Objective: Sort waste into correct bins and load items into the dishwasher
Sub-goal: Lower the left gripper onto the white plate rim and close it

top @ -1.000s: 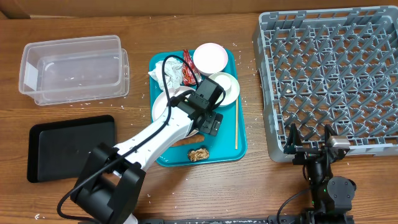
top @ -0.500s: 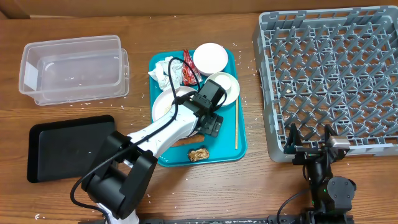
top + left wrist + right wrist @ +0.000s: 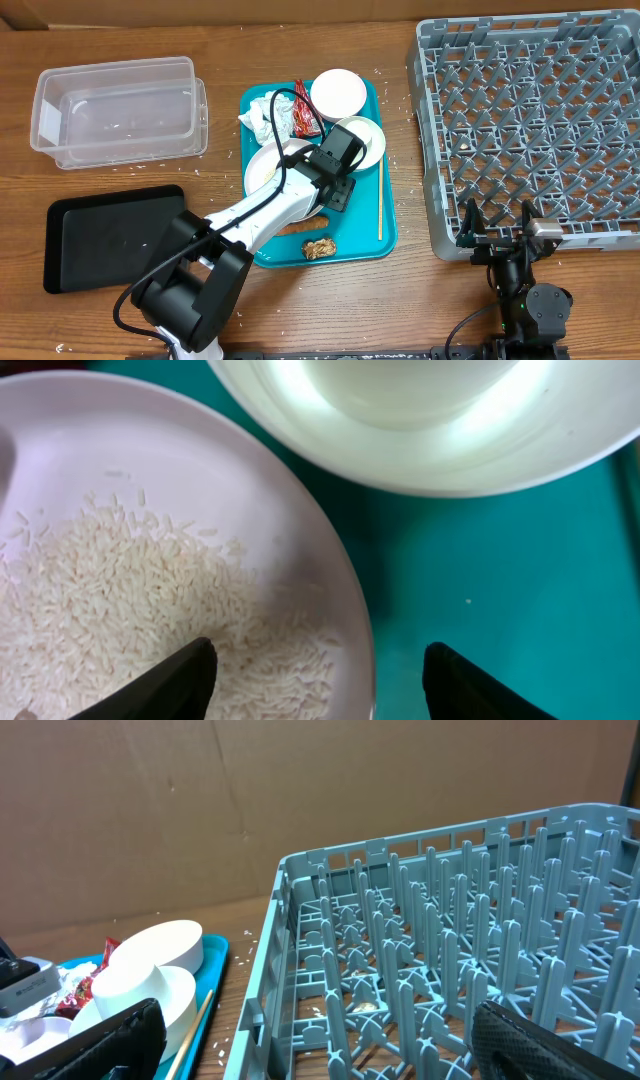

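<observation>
Left gripper (image 3: 318, 658) (parted) straddles dish (image 3: 255, 525) rim.

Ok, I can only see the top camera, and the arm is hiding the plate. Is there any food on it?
Observer: Yes. The left wrist camera shows loose white rice scattered on the plate.
Operator: Is the gripper grabbing it?
Observer: Not yet. The left gripper is open, with one finger over the rice, the other over the teal tray, and the plate's rim between them.
Operator: What's behind the rack?
Observer: The right wrist camera shows a brown cardboard wall behind the dish rack.
</observation>
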Available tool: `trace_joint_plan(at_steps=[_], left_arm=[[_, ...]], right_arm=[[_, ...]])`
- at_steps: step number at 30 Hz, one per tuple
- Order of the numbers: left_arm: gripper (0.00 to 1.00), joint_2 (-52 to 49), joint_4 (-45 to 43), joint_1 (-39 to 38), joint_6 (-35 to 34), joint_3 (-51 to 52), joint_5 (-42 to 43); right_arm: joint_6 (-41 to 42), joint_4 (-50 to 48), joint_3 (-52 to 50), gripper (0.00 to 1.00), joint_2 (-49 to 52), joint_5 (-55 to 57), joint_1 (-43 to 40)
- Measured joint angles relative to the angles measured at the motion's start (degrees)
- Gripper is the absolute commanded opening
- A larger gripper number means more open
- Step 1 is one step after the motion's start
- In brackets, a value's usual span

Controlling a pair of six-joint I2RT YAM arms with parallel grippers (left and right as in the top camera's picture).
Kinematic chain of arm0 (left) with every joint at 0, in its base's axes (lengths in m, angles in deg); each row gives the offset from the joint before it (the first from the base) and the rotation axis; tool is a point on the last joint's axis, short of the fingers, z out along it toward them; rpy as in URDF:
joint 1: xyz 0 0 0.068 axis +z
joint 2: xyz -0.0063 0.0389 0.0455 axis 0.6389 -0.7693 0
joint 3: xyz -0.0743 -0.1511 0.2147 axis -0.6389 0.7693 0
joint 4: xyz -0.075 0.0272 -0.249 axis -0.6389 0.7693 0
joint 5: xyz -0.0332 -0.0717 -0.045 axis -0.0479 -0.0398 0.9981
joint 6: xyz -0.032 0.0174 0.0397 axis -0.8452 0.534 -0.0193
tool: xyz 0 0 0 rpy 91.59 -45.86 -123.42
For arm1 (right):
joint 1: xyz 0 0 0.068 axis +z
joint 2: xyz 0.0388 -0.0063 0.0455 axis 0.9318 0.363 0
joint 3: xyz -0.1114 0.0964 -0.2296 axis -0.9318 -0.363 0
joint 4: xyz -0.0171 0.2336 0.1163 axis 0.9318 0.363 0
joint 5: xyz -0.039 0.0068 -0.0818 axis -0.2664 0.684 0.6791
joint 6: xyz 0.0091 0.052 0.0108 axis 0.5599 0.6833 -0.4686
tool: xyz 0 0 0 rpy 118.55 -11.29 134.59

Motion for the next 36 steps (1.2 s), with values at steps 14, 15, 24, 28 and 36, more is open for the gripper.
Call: trace_joint_plan(at_steps=[14, 15, 24, 28, 36], left_arm=[[0.71, -2.91, 0.07, -0.24, 0.24, -0.02, 2.25], [0.70, -3.26, 0.04, -0.42, 0.39, -0.02, 2.01], [0.61, -3.32, 0.09, -1.99, 0.44, -0.26, -1.05], [0.52, -3.32, 0.35, -1.99, 0.42, -0.26, -2.29], [0.35, -3.32, 0.61, -1.99, 0.42, -0.26, -3.10]], right_arm=[[-0.02, -0.02, 0.00, 1.00, 0.00, 0.00, -0.02], [-0.02, 0.02, 0.00, 1.00, 0.00, 0.00, 0.00], [-0.02, 0.00, 0.00, 1.00, 0.00, -0.02, -0.02], [0.00, 0.02, 0.00, 1.00, 0.00, -0.02, 0.00], [-0.04, -0.02, 0.00, 1.00, 0.00, -0.02, -0.02]])
